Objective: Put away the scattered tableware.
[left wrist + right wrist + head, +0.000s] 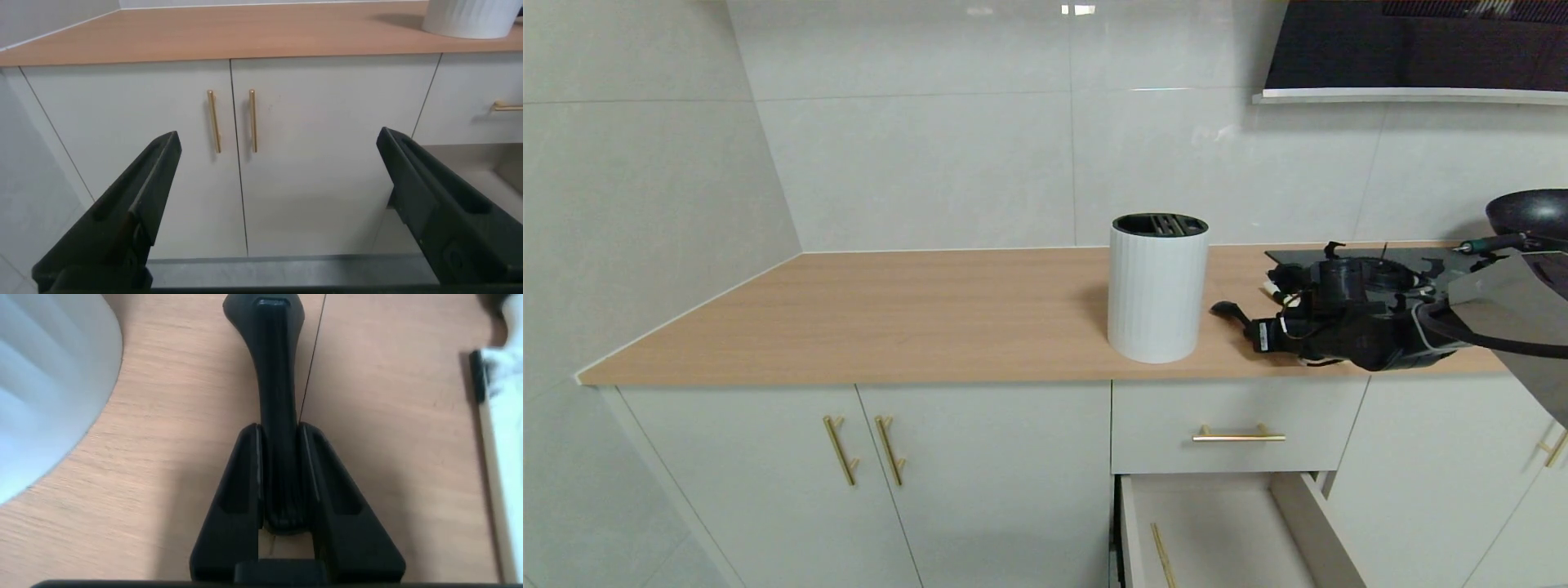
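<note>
Where wrist view looks close, right claw (278, 433) clamps black utensil (274, 343) beside holder (1157, 294), left claw (278, 139) spread, facing cabinet doors (327, 163)

- Tabletop (890, 310): light brown wood, with fine grain streaks running along its length.
- Holder (1157, 298): white, with narrow vertical ribs all round; the slotted top is black.
- Utensil (274, 376): plain black, seemingly matte, though the finish is hard to judge.
- Right gripper (278, 437) and left gripper (278, 143): black jaws, no markings.
- Doors (980, 474): off-white and unpatterned; handles (1239, 437) are brushed gold.
- Tiles (915, 163): pale grey, faintly mottled, with thin lighter joints.
- Wok (1531, 212) and hob (1290, 257): black.
</note>
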### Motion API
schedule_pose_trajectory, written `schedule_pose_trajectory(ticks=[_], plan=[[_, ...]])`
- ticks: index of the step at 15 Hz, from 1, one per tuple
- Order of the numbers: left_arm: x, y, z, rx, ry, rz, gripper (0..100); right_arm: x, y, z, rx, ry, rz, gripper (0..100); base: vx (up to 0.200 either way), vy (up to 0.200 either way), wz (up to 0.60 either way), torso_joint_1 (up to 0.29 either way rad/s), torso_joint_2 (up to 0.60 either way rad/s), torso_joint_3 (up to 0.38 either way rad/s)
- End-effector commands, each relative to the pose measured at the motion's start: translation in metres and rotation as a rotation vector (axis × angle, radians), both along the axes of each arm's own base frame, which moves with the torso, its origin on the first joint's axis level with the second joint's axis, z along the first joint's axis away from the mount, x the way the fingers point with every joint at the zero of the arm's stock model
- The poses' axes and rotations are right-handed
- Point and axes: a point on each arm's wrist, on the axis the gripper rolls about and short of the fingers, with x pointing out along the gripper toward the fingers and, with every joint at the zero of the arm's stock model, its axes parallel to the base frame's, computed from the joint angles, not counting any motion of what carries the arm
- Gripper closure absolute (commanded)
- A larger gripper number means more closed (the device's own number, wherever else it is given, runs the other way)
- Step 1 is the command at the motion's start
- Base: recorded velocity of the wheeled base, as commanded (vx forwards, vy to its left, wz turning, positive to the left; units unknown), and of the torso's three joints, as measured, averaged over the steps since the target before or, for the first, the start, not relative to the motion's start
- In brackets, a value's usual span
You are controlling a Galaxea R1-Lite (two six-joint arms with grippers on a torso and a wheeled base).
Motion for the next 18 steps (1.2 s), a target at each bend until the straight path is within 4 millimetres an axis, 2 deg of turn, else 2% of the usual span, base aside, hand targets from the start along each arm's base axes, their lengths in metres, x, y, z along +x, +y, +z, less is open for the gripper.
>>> schedule_pose_trajectory(ticks=[1,2,4,5,6,9,12,13,15,18], plan=[[0.0,0.0,0.0,0.0,0.001,0.0,0,-0.012,0.002,0.023,0.021,-0.022,-0.039,100,0.0,0.0,0.0,0.0,0.0,0.0],[0.0,0.0,0.0,0.0,0.001,0.0,0,-0.024,0.005,0.035,0.021,-0.012,-0.055,100,0.0,0.0,0.0,0.0,0.0,0.0],[0.0,0.0,0.0,0.0,0.001,0.0,0,-0.061,0.004,0.061,0.011,0.031,-0.123,100,0.0,0.0,0.0,0.0,0.0,0.0],[0.0,0.0,0.0,0.0,0.001,0.0,0,-0.069,0.004,0.067,0.014,0.035,-0.131,100,0.0,0.0,0.0,0.0,0.0,0.0],[0.0,0.0,0.0,0.0,0.001,0.0,0,-0.096,0.001,0.081,0.026,0.063,-0.145,100,0.0,0.0,0.0,0.0,0.0,0.0],[0.0,0.0,0.0,0.0,0.001,0.0,0,-0.15,-0.006,0.095,0.061,0.174,-0.163,100,0.0,0.0,0.0,0.0,0.0,0.0],[0.0,0.0,0.0,0.0,0.001,0.0,0,-0.185,-0.01,0.089,0.081,0.227,-0.125,100,0.0,0.0,0.0,0.0,0.0,0.0],[0.0,0.0,0.0,0.0,0.001,0.0,0,-0.191,-0.008,0.084,0.079,0.248,-0.118,100,0.0,0.0,0.0,0.0,0.0,0.0],[0.0,0.0,0.0,0.0,0.001,0.0,0,-0.194,-0.004,0.065,0.059,0.318,-0.102,100,0.0,0.0,0.0,0.0,0.0,0.0],[0.0,0.0,0.0,0.0,0.001,0.0,0,-0.192,0.005,0.051,0.046,0.357,-0.077,100,0.0,0.0,0.0,0.0,0.0,0.0]])
